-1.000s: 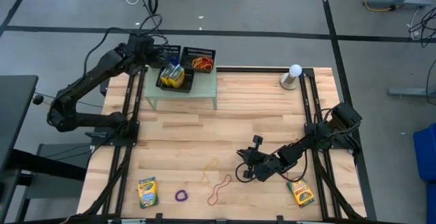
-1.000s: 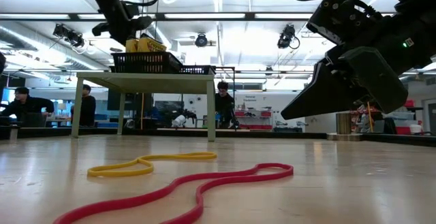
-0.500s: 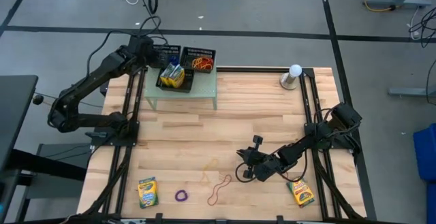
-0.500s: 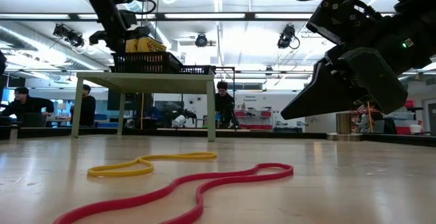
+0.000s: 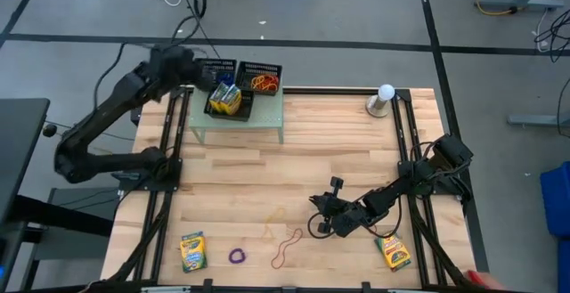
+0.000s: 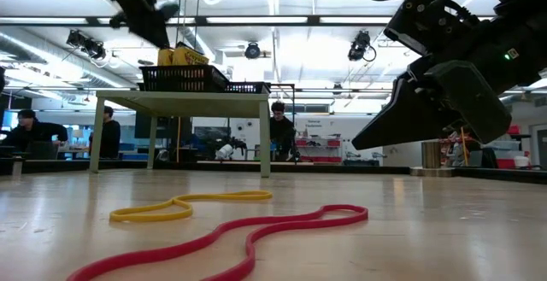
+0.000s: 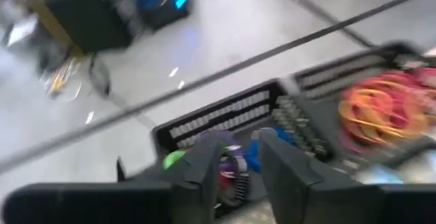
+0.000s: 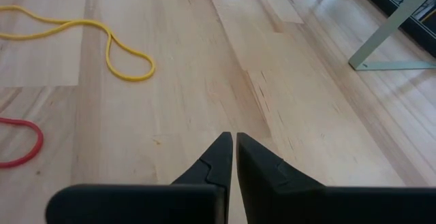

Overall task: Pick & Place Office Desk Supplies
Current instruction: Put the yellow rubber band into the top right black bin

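The left gripper [image 7: 240,157] hangs above the black trays [image 5: 233,79] on the small raised table, jaws parted and empty, with several bands and ties of different colours seen between them. On the worktop [image 5: 338,150] lie 2 crayon boxes [image 5: 191,250], a purple loop [image 5: 237,256], a yellow band [image 8: 102,37] and a red band [image 6: 231,238]. The right gripper [image 8: 231,149], jaws closed and empty, sits low near the yellow band; it should open, then pinch 1 strand squarely.
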